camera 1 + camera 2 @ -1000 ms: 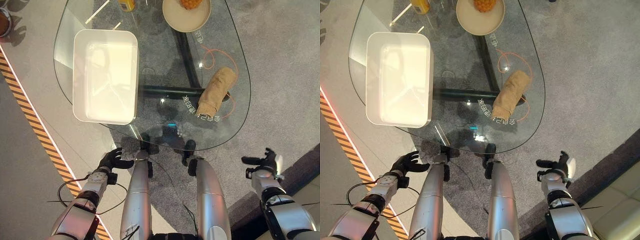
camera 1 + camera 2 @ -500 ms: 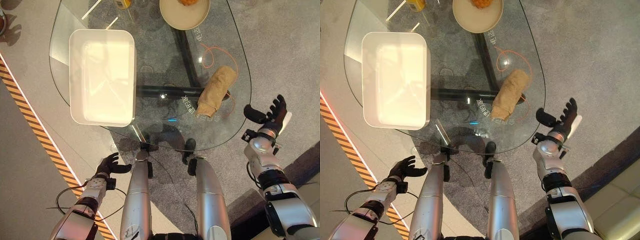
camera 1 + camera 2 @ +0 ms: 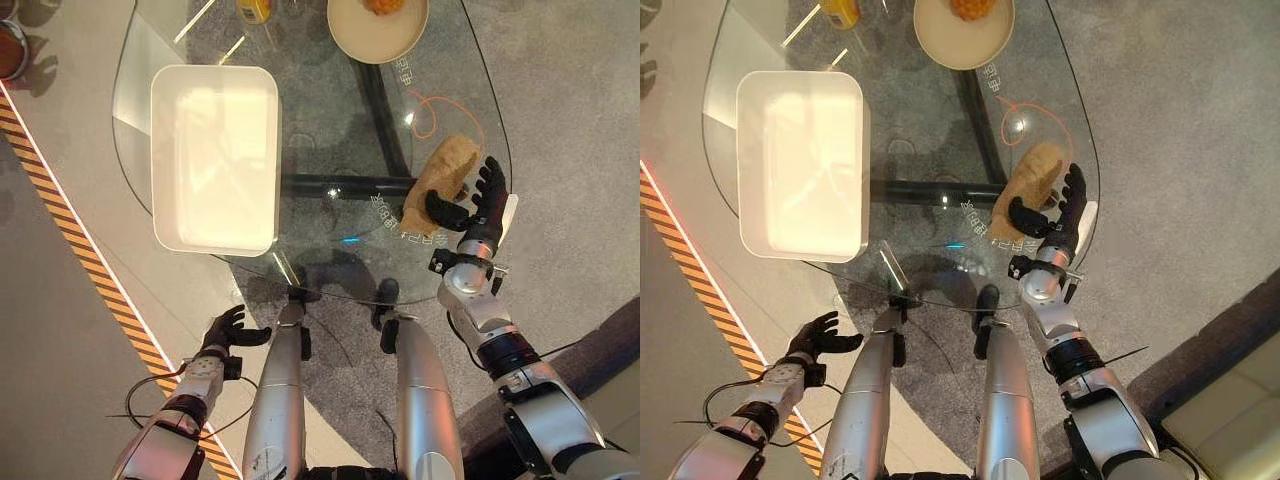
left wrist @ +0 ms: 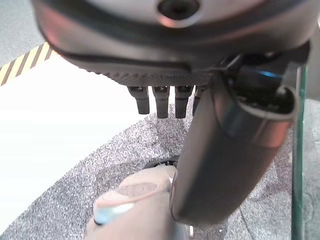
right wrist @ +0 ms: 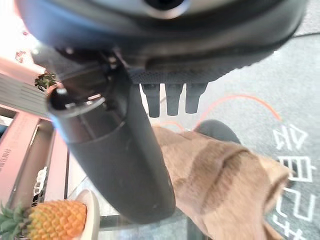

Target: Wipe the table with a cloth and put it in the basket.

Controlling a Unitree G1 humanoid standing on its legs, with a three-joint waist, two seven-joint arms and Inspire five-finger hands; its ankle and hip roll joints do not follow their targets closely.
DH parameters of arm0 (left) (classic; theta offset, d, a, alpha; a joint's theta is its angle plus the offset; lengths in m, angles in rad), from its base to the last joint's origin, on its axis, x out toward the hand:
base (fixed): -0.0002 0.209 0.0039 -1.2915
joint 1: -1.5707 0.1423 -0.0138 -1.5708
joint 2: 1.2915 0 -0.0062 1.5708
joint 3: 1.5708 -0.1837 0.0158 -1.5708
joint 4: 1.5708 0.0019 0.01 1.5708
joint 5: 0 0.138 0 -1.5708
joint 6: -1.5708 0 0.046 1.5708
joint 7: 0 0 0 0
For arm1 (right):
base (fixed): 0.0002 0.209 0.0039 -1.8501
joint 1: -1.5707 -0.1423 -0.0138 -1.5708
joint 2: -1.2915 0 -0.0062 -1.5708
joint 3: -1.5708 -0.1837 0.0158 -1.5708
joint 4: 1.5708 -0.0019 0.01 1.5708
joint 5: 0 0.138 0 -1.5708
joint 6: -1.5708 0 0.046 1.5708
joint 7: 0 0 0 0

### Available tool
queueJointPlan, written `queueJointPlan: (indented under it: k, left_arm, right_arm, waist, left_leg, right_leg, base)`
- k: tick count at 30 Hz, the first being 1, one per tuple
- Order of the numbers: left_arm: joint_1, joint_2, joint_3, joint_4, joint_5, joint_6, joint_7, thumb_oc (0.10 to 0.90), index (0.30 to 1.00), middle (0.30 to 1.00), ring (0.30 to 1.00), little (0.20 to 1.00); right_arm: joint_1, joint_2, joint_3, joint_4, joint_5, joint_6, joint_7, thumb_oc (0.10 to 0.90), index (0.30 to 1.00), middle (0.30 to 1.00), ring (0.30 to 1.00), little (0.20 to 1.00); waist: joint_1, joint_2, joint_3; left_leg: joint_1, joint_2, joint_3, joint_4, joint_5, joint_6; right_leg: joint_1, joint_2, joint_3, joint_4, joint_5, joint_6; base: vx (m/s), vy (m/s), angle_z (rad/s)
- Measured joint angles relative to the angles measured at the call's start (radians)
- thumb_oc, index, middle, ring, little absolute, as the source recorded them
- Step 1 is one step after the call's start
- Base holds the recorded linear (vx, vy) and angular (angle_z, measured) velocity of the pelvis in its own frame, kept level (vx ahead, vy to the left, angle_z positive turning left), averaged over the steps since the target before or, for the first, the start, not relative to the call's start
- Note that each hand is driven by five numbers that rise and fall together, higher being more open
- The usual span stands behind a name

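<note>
Now my right hand [image 3: 478, 212] hovers spread-fingered over the soft, light brown cloth [image 3: 436, 180]; I'd pinch its bunched middle, left hand [image 3: 222, 331] loosely uncurled

Looks like a staged living-room set inside a test hall. My rounded clear-glass worktop [image 3: 300, 120] on a dark frame stands on grey speckled carpet [image 3: 560, 120], with a beige bowl holding a pineapple [image 3: 963, 30] at its far edge. Beside the carpet runs bare pale floor marked by yellow-and-black hazard tape [image 3: 70, 250]. A beige sofa corner [image 3: 1240, 400] sits near right.
</note>
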Motion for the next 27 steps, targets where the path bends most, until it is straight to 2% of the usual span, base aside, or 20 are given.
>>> queueJointPlan:
  k: [15, 23, 27]
  left_arm:
    - [0.0, -0.02, 0.0, 0.001, -0.003, -0.002, 0.003, 0.8, 0.9, 0.9, 0.9, 0.9]
    - [0.0, -0.033, -0.001, 0.002, -0.003, -0.002, 0.006, 0.8, 0.9, 0.9, 0.9, 0.9]
    - [0.0, -0.034, -0.003, 0.002, -0.003, -0.001, 0.008, 0.8, 0.9, 0.9, 0.9, 0.9]
  right_arm:
    - [-0.005, 0.009, 0.048, -0.004, -0.001, 0.093, -0.059, 0.8, 0.9, 0.9, 0.9, 0.9]
    - [-0.004, 0.012, 0.049, -0.004, 0.003, 0.098, -0.073, 0.8, 0.9, 0.9, 0.9, 0.9]
    - [-0.007, 0.025, 0.05, -0.002, 0.064, 0.095, -0.073, 0.8, 0.9, 0.9, 0.9, 0.9]
  waist:
    - [-0.004, 0.005, -0.001]
    - [-0.004, 0.02, -0.001]
    - [-0.004, 0.021, -0.001]
  left_leg:
    - [0.029, -0.006, 0.004, -0.032, 0.014, 0.001]
    - [0.029, -0.006, 0.004, -0.033, 0.014, 0.001]
    - [0.031, -0.006, 0.004, -0.033, 0.015, 0.0]
  right_leg:
    - [0.014, -0.006, 0.002, -0.003, 0.0, 0.0]
    - [0.014, -0.006, 0.002, -0.003, 0.0, 0.0]
    - [0.015, -0.006, 0.002, -0.001, 0.0, 0.0]
  base:
    - [0.0, 0.002, 0.0]
    - [0.0, 0.0, 0.0]
    - [0.0, 0.0, 0.0]
